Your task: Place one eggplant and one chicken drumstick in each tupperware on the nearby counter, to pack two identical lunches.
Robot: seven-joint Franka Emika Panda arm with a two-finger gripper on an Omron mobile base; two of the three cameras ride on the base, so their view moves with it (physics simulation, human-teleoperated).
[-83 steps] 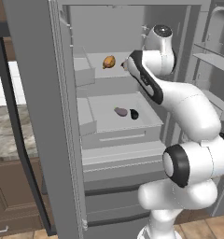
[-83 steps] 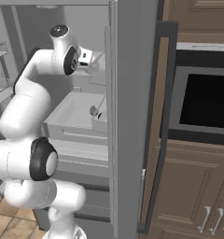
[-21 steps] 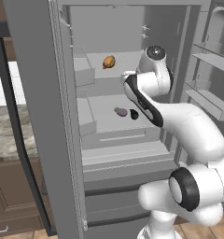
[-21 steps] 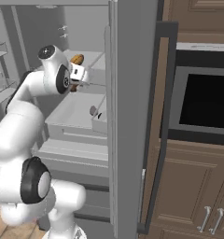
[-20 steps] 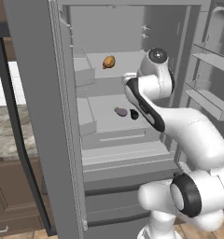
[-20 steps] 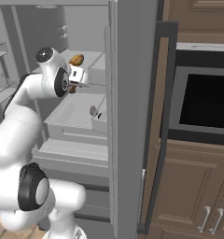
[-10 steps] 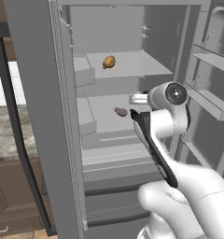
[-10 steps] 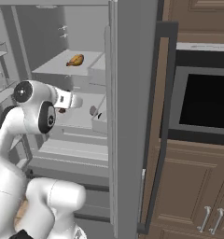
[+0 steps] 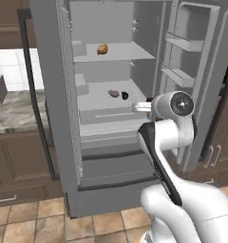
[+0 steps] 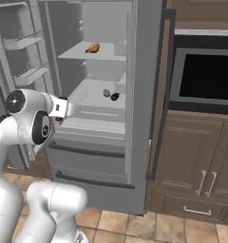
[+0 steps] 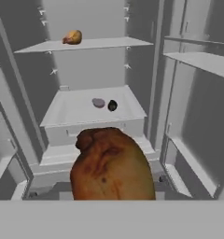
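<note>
Hand view: the tool holds a reddish-brown chicken drumstick, closed on it in front of the open fridge.
No brand, label or writing can be read on anything here. Beyond the tool, up and to the left on the fridge's upper shelf, lies the golden-orange drumstick, alone. Straight ahead of the tool and lower, on the middle shelf, the pale mauve eggplant and the near-black eggplant sit just beside each other. In the left base view the tool hangs before the fridge's lower drawers, with the marbled table far off to its left. No tupperware can be made out on it.
</note>
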